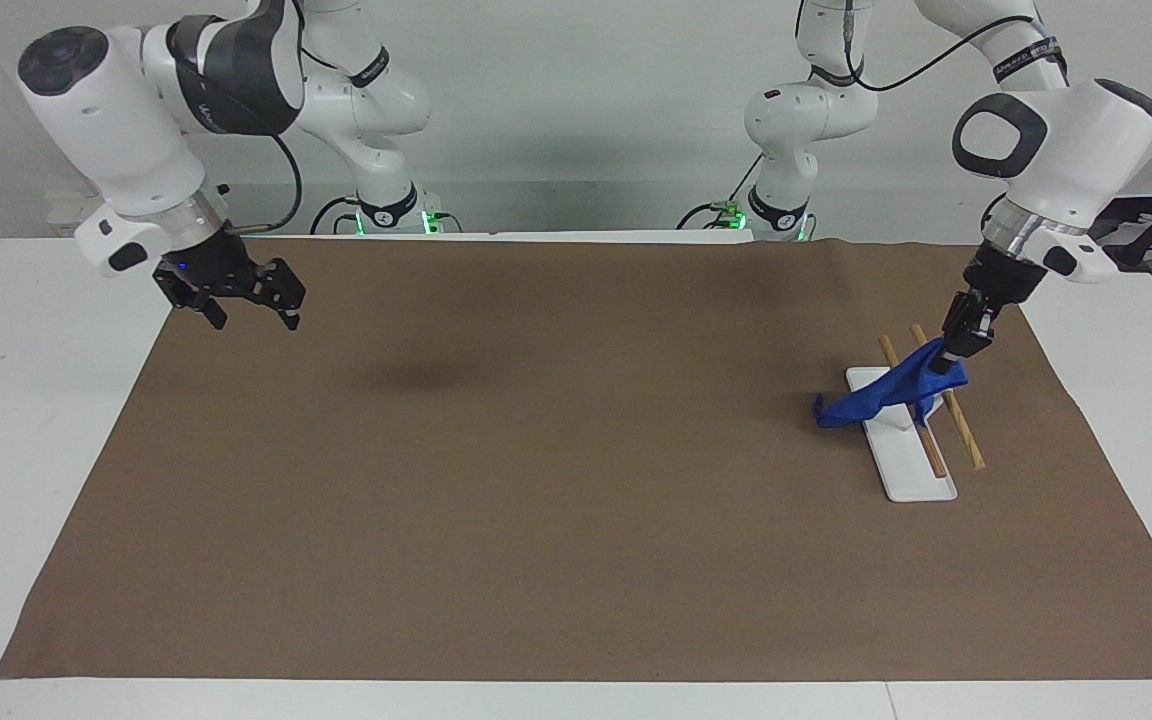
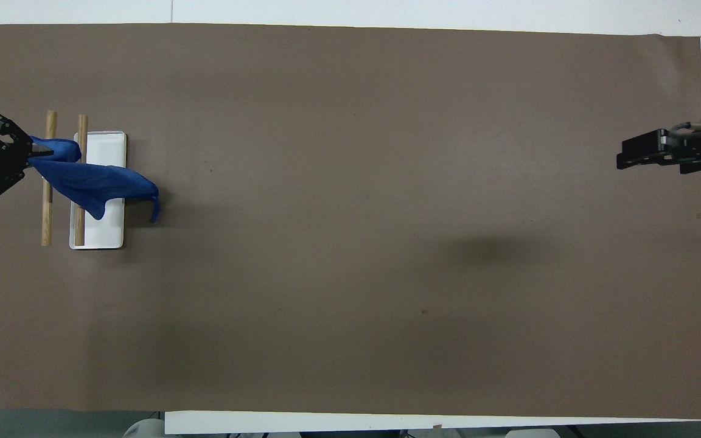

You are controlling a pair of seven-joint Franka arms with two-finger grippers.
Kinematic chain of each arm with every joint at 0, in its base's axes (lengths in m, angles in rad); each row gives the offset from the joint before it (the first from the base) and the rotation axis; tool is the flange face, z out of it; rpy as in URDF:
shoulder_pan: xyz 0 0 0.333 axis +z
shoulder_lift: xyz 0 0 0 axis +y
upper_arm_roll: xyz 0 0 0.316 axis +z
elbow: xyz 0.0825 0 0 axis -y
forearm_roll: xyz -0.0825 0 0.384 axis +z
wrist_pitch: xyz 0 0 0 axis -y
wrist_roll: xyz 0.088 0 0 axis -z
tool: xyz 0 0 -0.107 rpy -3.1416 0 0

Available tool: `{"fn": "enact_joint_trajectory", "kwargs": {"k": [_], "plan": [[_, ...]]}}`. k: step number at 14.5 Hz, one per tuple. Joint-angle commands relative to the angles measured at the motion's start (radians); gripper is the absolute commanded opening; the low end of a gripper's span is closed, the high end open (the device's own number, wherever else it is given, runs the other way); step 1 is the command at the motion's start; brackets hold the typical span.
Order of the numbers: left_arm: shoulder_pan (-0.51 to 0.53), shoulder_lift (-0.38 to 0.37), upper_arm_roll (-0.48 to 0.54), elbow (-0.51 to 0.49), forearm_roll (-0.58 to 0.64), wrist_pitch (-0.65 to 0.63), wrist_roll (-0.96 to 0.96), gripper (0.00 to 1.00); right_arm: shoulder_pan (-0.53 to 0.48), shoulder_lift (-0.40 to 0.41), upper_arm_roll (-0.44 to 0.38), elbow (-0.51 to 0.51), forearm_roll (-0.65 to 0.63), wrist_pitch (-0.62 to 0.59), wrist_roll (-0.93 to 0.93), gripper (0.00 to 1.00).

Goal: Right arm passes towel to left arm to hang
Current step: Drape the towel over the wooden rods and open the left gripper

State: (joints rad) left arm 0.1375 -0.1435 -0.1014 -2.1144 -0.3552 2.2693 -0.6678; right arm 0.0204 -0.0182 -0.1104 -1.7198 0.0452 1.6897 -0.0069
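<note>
The blue towel [image 1: 884, 394] [image 2: 90, 184] is draped across the two wooden rails of a small rack [image 1: 948, 410] with a white base [image 2: 110, 234], at the left arm's end of the table. My left gripper [image 1: 954, 361] [image 2: 33, 156] is shut on one end of the towel, just over the rail farthest toward the table's end; the towel's other end hangs down past the white base. My right gripper [image 1: 252, 314] [image 2: 619, 161] is open and empty, raised over the brown mat's edge at the right arm's end.
A brown mat [image 1: 556, 560] covers most of the white table [image 1: 26, 420]. The rack's white base [image 1: 911, 485] stands on the mat. Boxes [image 1: 96, 212] sit off the table near the right arm's base.
</note>
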Motion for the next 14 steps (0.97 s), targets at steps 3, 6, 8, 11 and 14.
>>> {"fn": "enact_joint_trajectory", "kwargs": {"k": [3, 6, 8, 11, 14], "plan": [[0.017, 0.082, 0.0, 0.145, -0.013, -0.001, 0.099, 0.0, 0.015, 0.009, -0.025, 0.064, -0.018, -0.039, -0.044, 1.0], [0.042, 0.101, 0.002, 0.178, -0.001, 0.001, 0.105, 0.0, 0.006, 0.038, -0.031, 0.133, -0.018, -0.079, -0.154, 1.0], [0.068, 0.102, 0.0, 0.179, -0.001, 0.004, 0.141, 0.0, 0.01, 0.037, -0.049, 0.144, -0.018, -0.123, -0.159, 1.0], [0.099, 0.102, 0.0, 0.169, -0.002, 0.01, 0.171, 0.0, 0.009, 0.035, -0.049, 0.146, -0.018, -0.145, -0.156, 1.0], [0.105, 0.098, 0.008, 0.142, -0.001, 0.01, 0.174, 0.0, 0.009, 0.034, -0.049, 0.146, -0.018, -0.145, -0.156, 1.0]]}}
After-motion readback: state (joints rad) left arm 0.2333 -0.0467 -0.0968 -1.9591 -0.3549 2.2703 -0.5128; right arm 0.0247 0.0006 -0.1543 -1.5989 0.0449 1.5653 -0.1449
